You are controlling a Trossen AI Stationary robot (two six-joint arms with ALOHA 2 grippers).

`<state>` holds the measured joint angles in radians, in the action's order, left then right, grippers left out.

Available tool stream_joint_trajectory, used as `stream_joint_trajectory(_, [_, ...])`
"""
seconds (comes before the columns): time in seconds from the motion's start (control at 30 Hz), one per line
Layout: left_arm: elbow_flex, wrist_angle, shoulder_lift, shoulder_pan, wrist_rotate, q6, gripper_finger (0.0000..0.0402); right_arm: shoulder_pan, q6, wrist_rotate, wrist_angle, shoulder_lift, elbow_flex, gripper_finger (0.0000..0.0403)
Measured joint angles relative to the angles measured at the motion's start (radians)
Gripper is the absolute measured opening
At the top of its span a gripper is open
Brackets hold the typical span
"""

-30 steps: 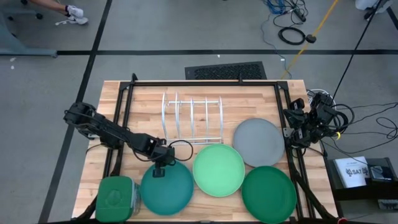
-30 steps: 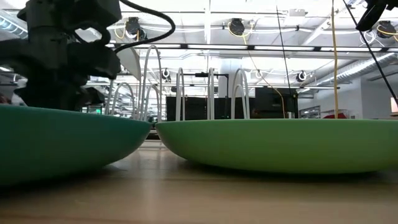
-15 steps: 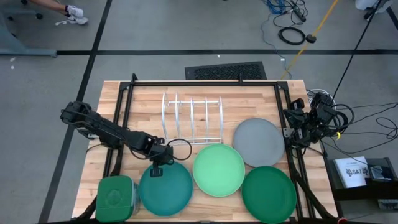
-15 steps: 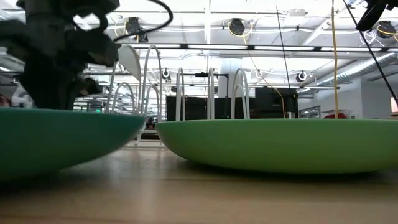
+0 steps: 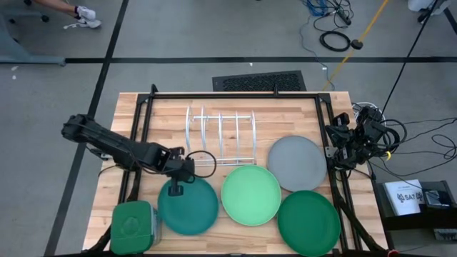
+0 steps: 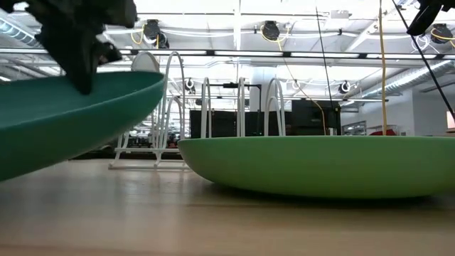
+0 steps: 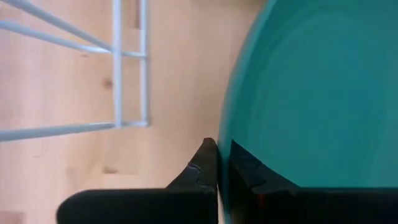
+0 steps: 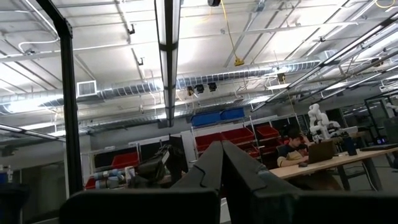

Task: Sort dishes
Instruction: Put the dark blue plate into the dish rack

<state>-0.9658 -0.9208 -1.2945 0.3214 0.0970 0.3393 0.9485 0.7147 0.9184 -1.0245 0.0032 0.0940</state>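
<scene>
My left gripper [image 5: 176,187] is shut on the far rim of the teal plate [image 5: 188,208], at the table's near left. In the low view the gripper [image 6: 79,50] stands over the tilted teal plate [image 6: 64,121]. The light mint plate [image 5: 251,194], the grey plate [image 5: 297,163] and the dark green plate [image 5: 308,223] lie flat on the table to its right. My right gripper [image 5: 341,146] is parked at the table's right edge, shut and empty, pointing up into the room [image 8: 222,155]. My left gripper pinches the teal plate's rim [image 7: 222,149] at its far edge, one finger [image 7: 245,171] on the plate's inner face and one [image 7: 205,165] on its outer side. The fingers come from above and the far side, slanting down. The plate is tilted, its held rim [image 6: 106,77] raised; its near edge is out of view.
A white wire rack [image 5: 220,135] stands just beyond the teal plate, toward the far edge. A green square lidded container [image 5: 133,227] sits at the near left corner, close to the plate. A black frame [image 5: 143,135] borders the table.
My left gripper has risen and gone a little toward the table's far left, having shut on the teal plate's rim. The plate's far rim has lifted, so the plate now tilts, and it has drawn away from the mint plate.
</scene>
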Motion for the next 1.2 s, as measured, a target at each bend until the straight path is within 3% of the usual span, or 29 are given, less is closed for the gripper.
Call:
stream_joint_trajectory(0.33, [-0.158, -0.151, 0.041, 0.0, 0.158, -0.033, 0.0005, 0.0, 0.0, 0.0, 0.0, 0.0, 0.0, 0.0])
stream_joint_trajectory(0.73, [-0.389, -0.156, 0.066, 0.001, 0.294, -0.197, 0.0005, 0.0, 0.0, 0.0, 0.001, 0.0, 0.0, 0.0])
stream_joint_trajectory(0.93, [-0.481, -0.064, 0.067, 0.001, 0.412, -0.335, 0.0005, 0.0, 0.0, 0.0, 0.001, 0.0, 0.0, 0.0])
stream_joint_trajectory(1.2, [-0.518, 0.165, 0.067, 0.0, 0.652, -0.514, 0.0005, 0.0, -0.015, 0.0, 0.002, 0.0, 0.0, 0.0])
